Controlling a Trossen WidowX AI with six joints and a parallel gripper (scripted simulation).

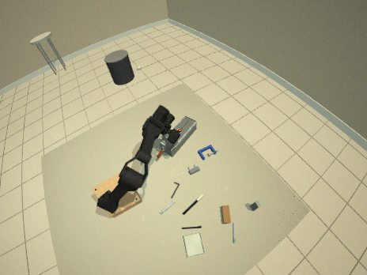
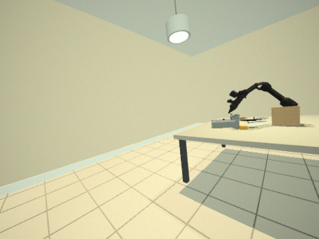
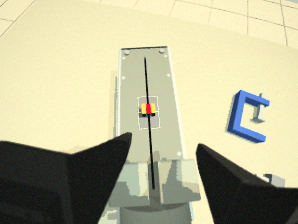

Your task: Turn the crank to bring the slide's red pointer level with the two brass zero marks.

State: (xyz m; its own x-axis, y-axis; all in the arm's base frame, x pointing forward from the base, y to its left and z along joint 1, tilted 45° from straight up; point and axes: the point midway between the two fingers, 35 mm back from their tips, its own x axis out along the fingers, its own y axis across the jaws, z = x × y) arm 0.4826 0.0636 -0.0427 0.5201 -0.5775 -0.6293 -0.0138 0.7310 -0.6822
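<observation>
Pincer (image 1: 174,137) (image 2: 229,111) (image 3: 164,142) nearest in the wrist view: fingers apart, nothing clamped. It hangs above the near end of the grey machine (image 1: 188,133) (image 2: 223,123) (image 3: 131,90), with the pale raised block (image 3: 179,181) showing below and between the fingers. Can't confirm contact with the block; exterior view suggests the tips are above it.

Orange crank handle (image 1: 160,154) (image 2: 243,127) is low beside that same end, out of the wrist view. Pincer isn't on it.

Further along the top, the red pointer (image 1: 179,129) (image 3: 148,108) sits in the small window between the brass marks (image 3: 143,109). Looks level or very close. Too coarse to call it exact.

Beyond, the slot runs on toward the far end plate. Blue clamp (image 1: 202,151) (image 3: 237,118) lies off to the side on the counter (image 1: 221,178) (image 2: 247,140) (image 3: 60,75), out of play.

My read: turning is mostly or fully done; step in hand is check and let go. Next: verify alignment. If good, back off upward, keep clear of block and handle. If off, regrip the handle and nudge slightly. Main risk: bumping the crank and losing zero.
</observation>
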